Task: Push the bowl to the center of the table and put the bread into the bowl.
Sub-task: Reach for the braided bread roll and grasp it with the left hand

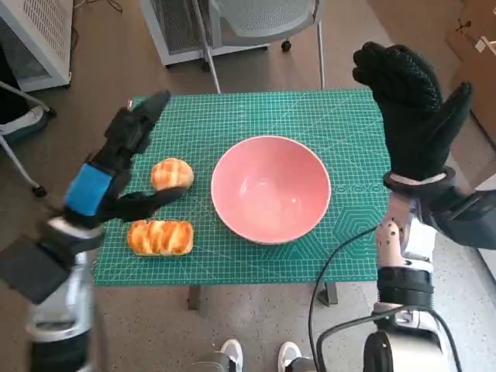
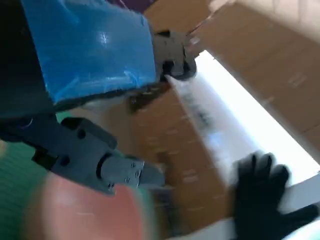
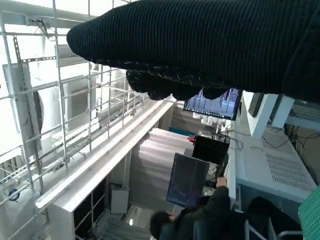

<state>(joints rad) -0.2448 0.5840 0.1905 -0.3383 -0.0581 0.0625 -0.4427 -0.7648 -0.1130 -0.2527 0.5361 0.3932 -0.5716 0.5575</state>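
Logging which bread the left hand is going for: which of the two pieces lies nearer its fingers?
The rounder bread farther from the robot; the left hand hangs right beside it. The longer bread lies nearer the table's front edge.

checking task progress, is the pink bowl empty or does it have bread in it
Empty: the pink bowl shows only its bare inside, and both bread pieces lie on the mat beside it.

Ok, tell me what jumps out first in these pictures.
The pink bowl sits mid-table on the green mat, empty. Two bread pieces lie to its left, beside the raised, blue-taped left hand. The gloved right hand is lifted high, open, at the table's right edge.
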